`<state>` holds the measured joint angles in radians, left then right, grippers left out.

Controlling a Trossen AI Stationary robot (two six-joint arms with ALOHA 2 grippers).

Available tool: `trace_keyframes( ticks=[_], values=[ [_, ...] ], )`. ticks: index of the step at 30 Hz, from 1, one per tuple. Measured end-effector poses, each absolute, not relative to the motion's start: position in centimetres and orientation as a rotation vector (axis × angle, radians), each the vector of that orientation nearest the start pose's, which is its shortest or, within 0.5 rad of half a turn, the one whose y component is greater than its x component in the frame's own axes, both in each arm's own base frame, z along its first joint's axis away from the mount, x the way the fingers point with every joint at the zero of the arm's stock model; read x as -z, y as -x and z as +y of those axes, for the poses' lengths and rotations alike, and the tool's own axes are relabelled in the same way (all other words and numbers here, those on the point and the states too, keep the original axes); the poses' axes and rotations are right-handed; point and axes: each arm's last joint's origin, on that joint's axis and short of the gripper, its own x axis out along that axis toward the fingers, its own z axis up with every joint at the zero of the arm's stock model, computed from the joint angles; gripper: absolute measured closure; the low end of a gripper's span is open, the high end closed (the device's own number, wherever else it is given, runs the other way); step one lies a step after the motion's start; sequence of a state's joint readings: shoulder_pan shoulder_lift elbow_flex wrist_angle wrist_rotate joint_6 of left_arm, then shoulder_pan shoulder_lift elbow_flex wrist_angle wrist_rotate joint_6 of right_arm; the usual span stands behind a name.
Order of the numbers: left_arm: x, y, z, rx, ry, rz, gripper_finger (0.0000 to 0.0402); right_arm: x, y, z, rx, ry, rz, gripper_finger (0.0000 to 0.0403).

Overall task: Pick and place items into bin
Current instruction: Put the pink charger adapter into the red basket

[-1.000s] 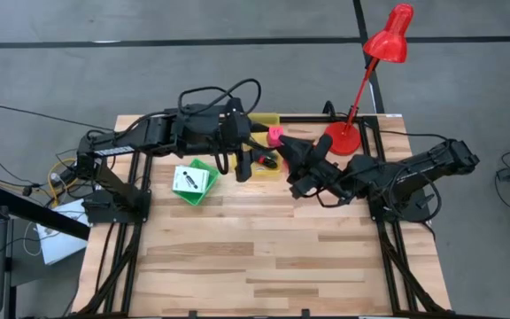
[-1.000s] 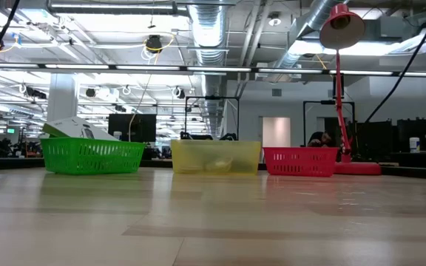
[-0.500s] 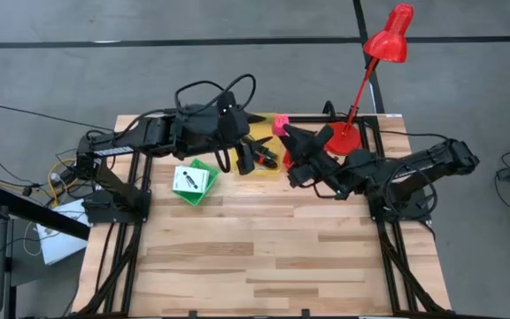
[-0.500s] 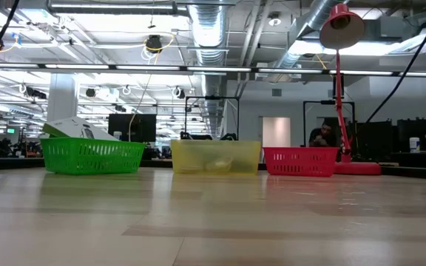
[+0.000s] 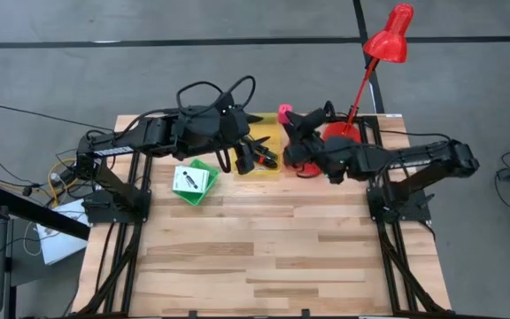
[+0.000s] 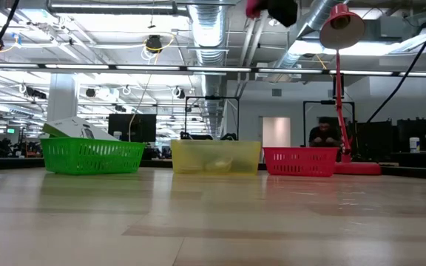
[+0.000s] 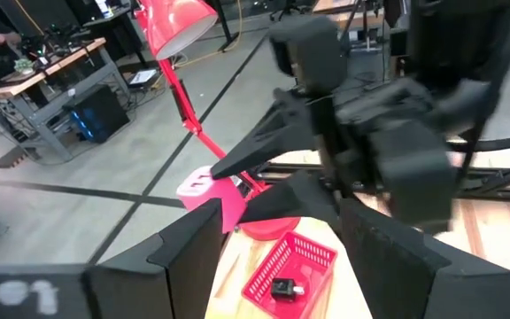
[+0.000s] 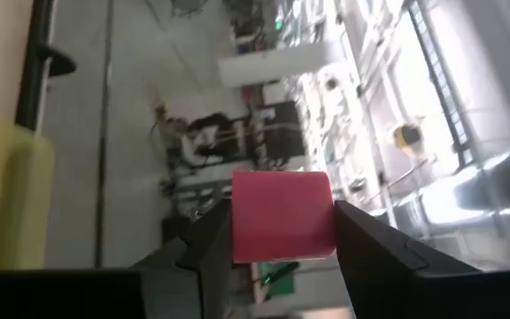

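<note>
My right gripper (image 5: 287,116) is shut on a tiny pink cube (image 5: 284,112), high above the table's far edge, between the yellow bin (image 5: 268,142) and the red lamp's base (image 5: 339,135). It also shows at the top of the low view (image 6: 261,7). My left gripper (image 7: 282,257) is open and empty above the yellow bin. A tiny black cube (image 7: 283,288) lies in the red basket (image 7: 312,252). A white packet with green print (image 5: 187,182) lies in the green basket (image 5: 205,168). The cable bundle and the second packet do not show. My right gripper pinches the pink cube by two opposite sides (image 8: 282,217) between its two fingers (image 8: 206,239). In the left wrist view the cube (image 7: 204,186) sits at the fingers' free ends. The fingers are about level. The cube is lifted clear of everything.
Three containers stand in a row near the far edge: the green basket (image 6: 91,157), the yellow bin (image 6: 215,157), the red basket (image 6: 299,161). The red lamp (image 5: 388,40) rises at the far right. A person (image 6: 324,137) shows in the room behind.
My right gripper has gone down and toward the far edge with the pink cube, from beside the yellow bin to above the table's far edge. It has tipped so that its fingers are about level. It has stayed shut on the cube.
</note>
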<state>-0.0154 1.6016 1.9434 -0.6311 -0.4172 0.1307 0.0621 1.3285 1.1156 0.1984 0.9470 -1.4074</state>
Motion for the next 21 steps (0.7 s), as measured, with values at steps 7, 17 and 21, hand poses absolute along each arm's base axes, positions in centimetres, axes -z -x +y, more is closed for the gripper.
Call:
trace_keyframes(
  ticks=[7, 17, 21],
  values=[
    [-47.7, -32.9, 0.7, -0.38, -0.179, 0.329, 0.018, -34.4, -29.0, -3.1, 0.697, 1.2, 0.793, 0.0243],
    [-47.6, -32.8, 0.6, -0.372, -0.156, 0.333, 0.018, -30.9, -27.2, -5.1, 0.542, 0.938, 0.996, 0.0244],
    [-47.6, -32.8, 0.6, -0.372, -0.155, 0.333, 0.018, -30.2, -26.7, -5.5, 0.484, 0.824, 1.035, 0.0237]
  ],
)
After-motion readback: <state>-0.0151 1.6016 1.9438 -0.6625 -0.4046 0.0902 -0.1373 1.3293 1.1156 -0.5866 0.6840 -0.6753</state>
